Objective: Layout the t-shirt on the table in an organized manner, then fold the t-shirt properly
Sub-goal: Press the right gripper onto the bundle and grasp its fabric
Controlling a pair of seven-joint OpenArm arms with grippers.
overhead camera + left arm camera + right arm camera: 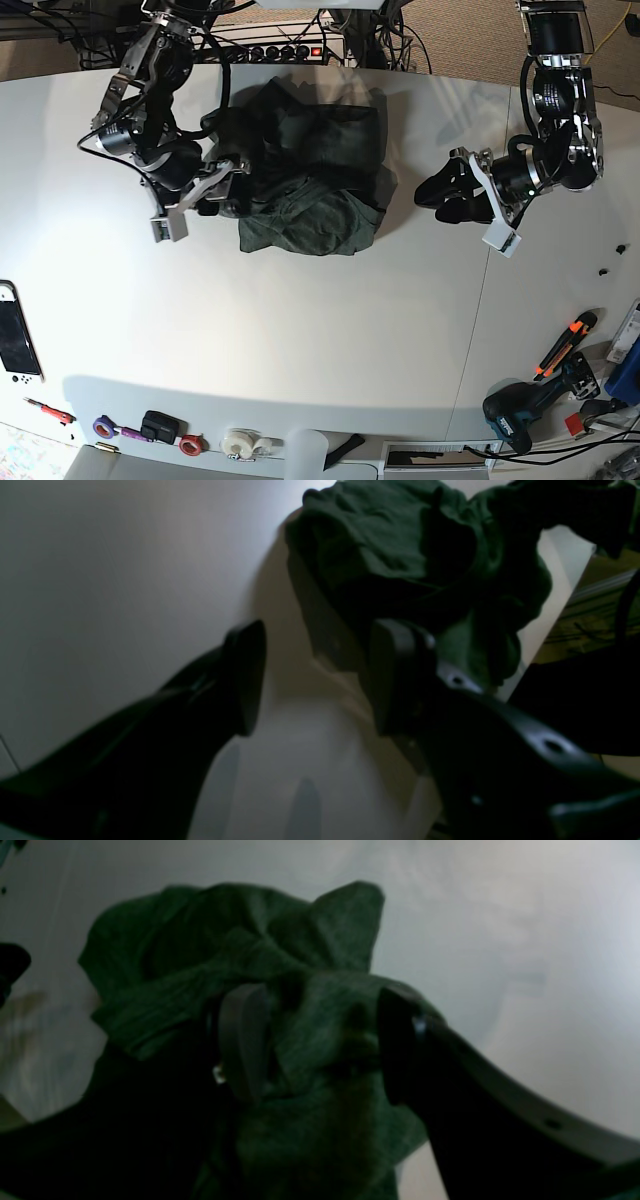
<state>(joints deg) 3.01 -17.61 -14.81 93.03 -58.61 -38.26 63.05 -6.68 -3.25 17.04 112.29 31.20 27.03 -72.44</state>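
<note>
Right now the olive-green t-shirt [305, 180] lies crumpled in a heap on the white table [300, 330], toward the far edge. The right gripper [320, 1040] is at the shirt's side, jaws spread wide with a bunch of fabric sitting between them, not pinched tight. The left gripper [315, 677] hovers just beside the shirt over bare tabletop, jaws spread, nothing between them.

t-shirt [315, 180]: dark olive, crumpled heap | table [300, 330]: white, beneath
</note>
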